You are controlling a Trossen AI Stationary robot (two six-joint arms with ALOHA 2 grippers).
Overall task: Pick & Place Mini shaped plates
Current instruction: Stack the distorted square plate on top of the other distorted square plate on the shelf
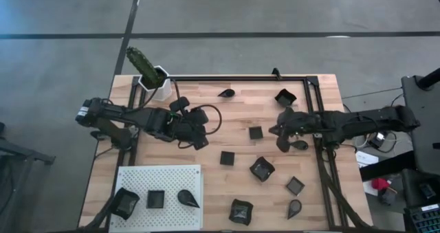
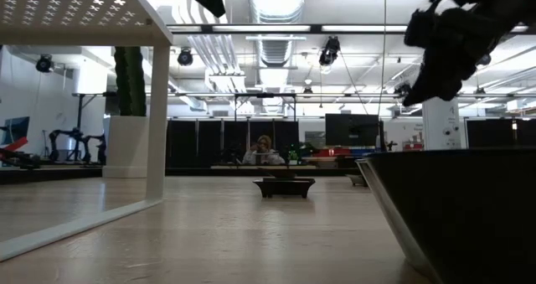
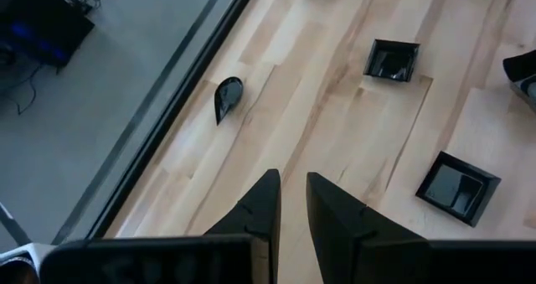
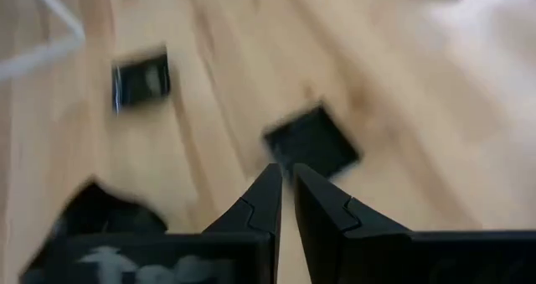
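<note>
Several small dark plates lie flat on the wooden table (image 1: 206,102): a teardrop (image 1: 225,93), a wavy one (image 1: 285,97), squares (image 1: 256,132) (image 1: 227,158) and others nearer the front. Three more lie on the white perforated board (image 1: 165,174). My left gripper (image 1: 200,135) hovers left of centre, partly open and empty; its wrist view (image 3: 291,202) shows a teardrop (image 3: 226,95) and two squares (image 3: 391,59) (image 3: 457,186) below it. My right gripper (image 1: 280,135) hovers right of the centre square, shut and empty; a square plate (image 4: 311,142) lies just past its fingertips (image 4: 286,183).
A white hexagonal pot with a green cactus (image 1: 152,77) stands at the far left corner. A dark frame rail (image 1: 234,78) runs along the far edge and down both sides. In the low view a large dark plate (image 2: 461,209) stands close at the right.
</note>
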